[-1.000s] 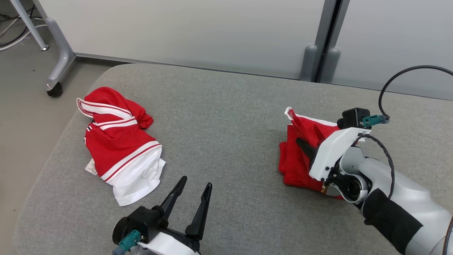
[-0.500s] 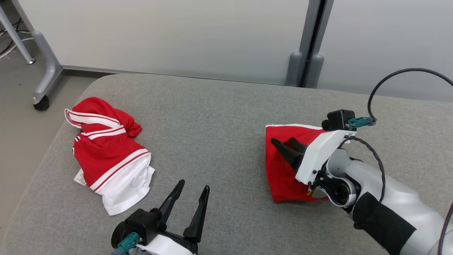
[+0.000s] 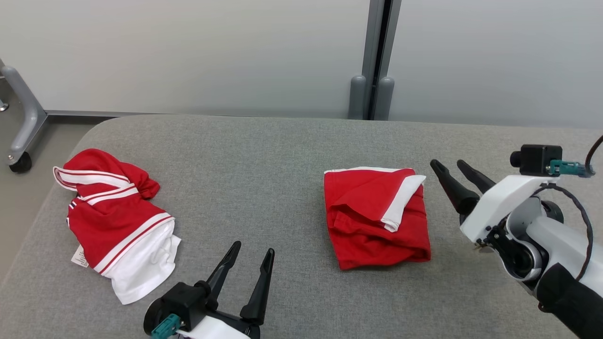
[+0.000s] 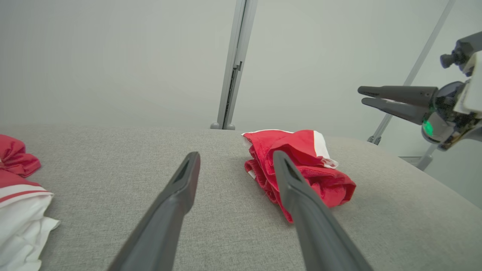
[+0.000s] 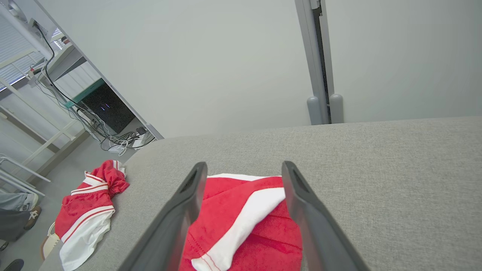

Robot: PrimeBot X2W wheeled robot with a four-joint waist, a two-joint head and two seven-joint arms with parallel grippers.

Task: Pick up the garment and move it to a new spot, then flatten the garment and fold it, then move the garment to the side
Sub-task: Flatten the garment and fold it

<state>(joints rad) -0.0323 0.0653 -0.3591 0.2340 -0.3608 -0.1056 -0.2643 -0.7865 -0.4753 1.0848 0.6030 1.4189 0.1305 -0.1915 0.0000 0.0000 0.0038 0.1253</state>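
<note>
A red garment (image 3: 377, 216) with a white band lies folded in a compact square on the grey padded table (image 3: 282, 155), right of centre; it also shows in the wrist views (image 4: 301, 162) (image 5: 241, 222). My right gripper (image 3: 447, 163) hovers open just right of it and apart from it, with nothing between its fingers (image 5: 244, 164) (image 4: 361, 95). My left gripper (image 3: 253, 247) stands open and empty near the front edge, left of the folded garment (image 4: 236, 153). A second red-and-white garment (image 3: 113, 221) lies crumpled at the table's left end (image 5: 86, 203).
A pale partition wall with a grey post (image 3: 372, 56) runs behind the table. A frame leg with a caster (image 3: 19, 162) stands on the floor at the far left. The right wrist view shows a desk with cables (image 5: 105, 109) and a person's foot (image 5: 26, 214) beyond the table's left end.
My right gripper opened, let go of the folded garment and drew back to the right. The garment now lies flat and free. The head camera has turned, shifting the whole picture left.
</note>
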